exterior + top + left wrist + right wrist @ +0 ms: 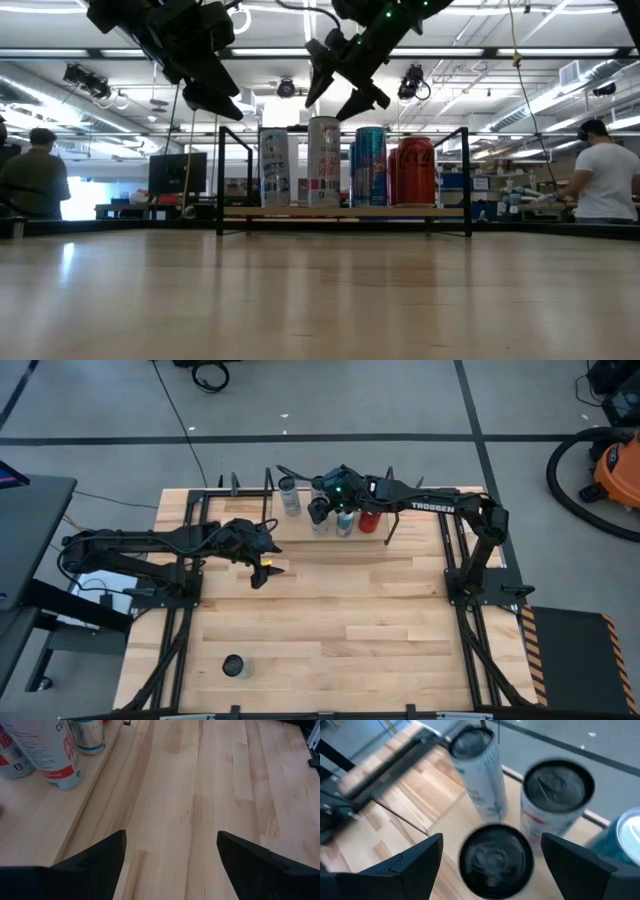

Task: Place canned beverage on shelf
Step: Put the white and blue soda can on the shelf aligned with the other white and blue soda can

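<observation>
Shelf (345,212) stands at the table's (330,650) far edge, pale board between two black wire frames. On it, a row of upright cans: a white can (274,167) at the left end, next a pale can with pink markings (323,162), then a teal can (370,166), then a red can (416,171) at the right end (low view). A dark-topped can (496,860) also stands on the board, behind the one with pink markings.

Right gripper (490,855) hovers directly above the pale can with pink markings, fingers spread wide to either side of it, not touching; nothing held.

Left gripper (170,855) hangs over bare tabletop just in front of the shelf's left end, jaws apart, empty.

One more can (233,665) stands alone near the table's front edge, well apart from the shelf.

Two people visible in the room behind the shelf.
</observation>
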Available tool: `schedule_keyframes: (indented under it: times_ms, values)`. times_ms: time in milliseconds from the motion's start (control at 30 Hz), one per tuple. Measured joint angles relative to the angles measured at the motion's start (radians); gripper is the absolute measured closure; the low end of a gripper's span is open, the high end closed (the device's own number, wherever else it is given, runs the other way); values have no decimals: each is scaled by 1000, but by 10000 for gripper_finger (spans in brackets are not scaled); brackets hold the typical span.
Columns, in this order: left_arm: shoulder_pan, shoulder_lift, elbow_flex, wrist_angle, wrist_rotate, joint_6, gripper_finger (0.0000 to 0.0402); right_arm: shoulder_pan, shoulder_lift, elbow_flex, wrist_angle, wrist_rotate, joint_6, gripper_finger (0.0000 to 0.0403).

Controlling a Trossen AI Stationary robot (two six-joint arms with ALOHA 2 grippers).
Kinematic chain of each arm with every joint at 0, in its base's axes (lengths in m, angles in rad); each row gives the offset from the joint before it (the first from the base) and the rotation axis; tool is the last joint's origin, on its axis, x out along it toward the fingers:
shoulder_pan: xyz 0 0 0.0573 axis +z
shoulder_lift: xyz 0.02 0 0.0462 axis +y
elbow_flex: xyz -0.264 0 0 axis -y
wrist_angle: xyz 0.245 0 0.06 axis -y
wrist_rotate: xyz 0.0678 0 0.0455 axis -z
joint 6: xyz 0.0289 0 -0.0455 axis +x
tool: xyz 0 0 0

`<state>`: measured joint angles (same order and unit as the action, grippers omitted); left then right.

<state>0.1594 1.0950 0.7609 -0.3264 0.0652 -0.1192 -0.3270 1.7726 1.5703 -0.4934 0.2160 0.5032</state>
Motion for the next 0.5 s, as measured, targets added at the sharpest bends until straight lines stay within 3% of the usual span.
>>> schedule_keyframes:
  times_ms: [133, 500]
  values:
    - [0, 0, 0, 0, 0, 0, 88, 6, -37, 0, 8, -27, -13, 57]
    - [-2, 0, 0, -1, 0, -30, 88, 10, -167, 0, 6, -344, -154, 57]
